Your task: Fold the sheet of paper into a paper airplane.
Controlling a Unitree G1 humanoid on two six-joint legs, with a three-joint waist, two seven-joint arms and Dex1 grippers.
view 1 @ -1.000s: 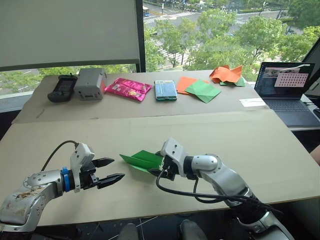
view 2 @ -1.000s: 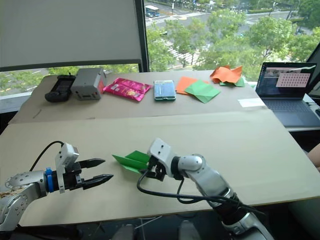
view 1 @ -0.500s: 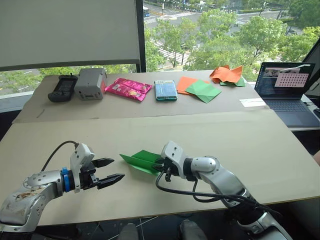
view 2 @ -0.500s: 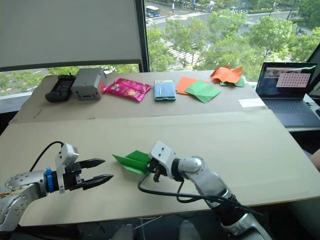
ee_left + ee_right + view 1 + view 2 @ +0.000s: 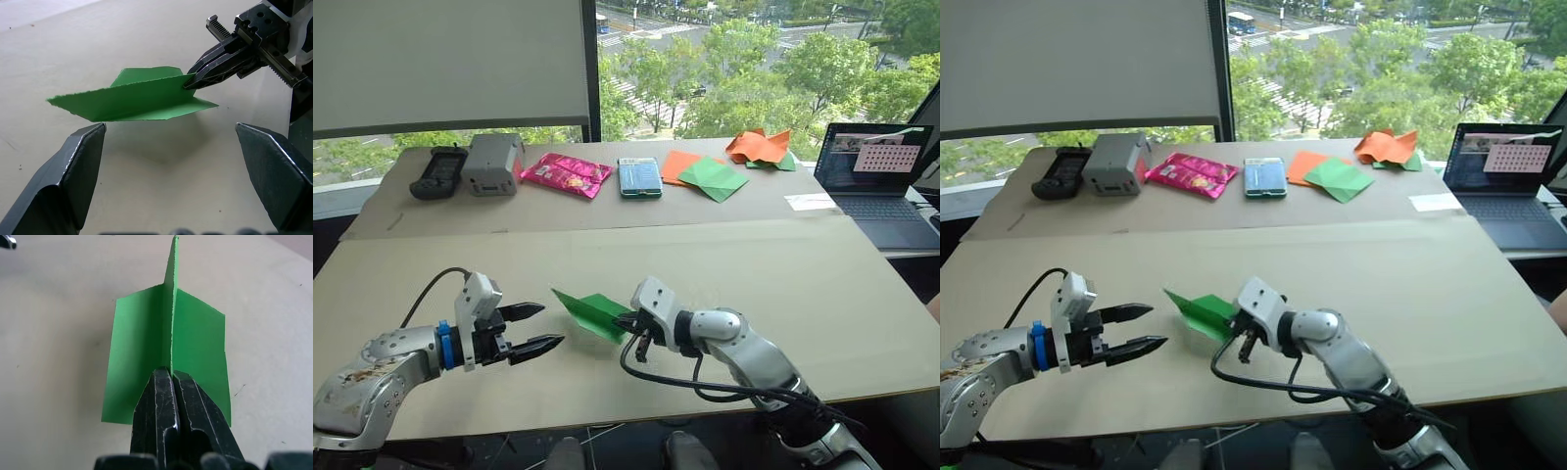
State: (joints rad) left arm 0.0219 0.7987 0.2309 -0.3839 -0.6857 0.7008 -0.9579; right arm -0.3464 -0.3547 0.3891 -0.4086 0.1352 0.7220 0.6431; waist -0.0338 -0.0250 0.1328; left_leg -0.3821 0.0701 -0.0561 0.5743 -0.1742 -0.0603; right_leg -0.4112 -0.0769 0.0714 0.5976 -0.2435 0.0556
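Left eye view, near table, left to right.

Left gripper [image 5: 536, 328]: fingers spread wide, empty, pointing right toward the paper, just short of its nose. Raised slightly over the last second.

Paper airplane [image 5: 592, 311]: bright green pointed wedge with layered flaps, at the near middle of the cardboard table top [image 5: 822, 284], between the two grippers. Its nose points left and now tilts higher than a second ago; the wedge has lifted off the surface, with shadow beneath it in the left wrist view. Judged: folding looks largely done, and the piece is being raised for a handover or final shaping.

Right gripper [image 5: 628, 321]: fingers pressed together on the tail end of the central keel; the wings spread to either side in the right wrist view. It has rolled slightly since a second ago.

Far table, left to right: black device [image 5: 436, 172], grey box [image 5: 490, 163], pink snack packet [image 5: 567, 173], blue-green packet [image 5: 638, 176], flat orange sheet [image 5: 674, 162] with smooth green sheet [image 5: 713, 177] lying over it, crumpled orange-and-green paper heap [image 5: 759, 147], white card [image 5: 808, 202], open laptop [image 5: 881, 181] at the far right.

Obstructions: none between the grippers; all other items lie well apart on the far table. A cable trails below the right arm near the table edge.
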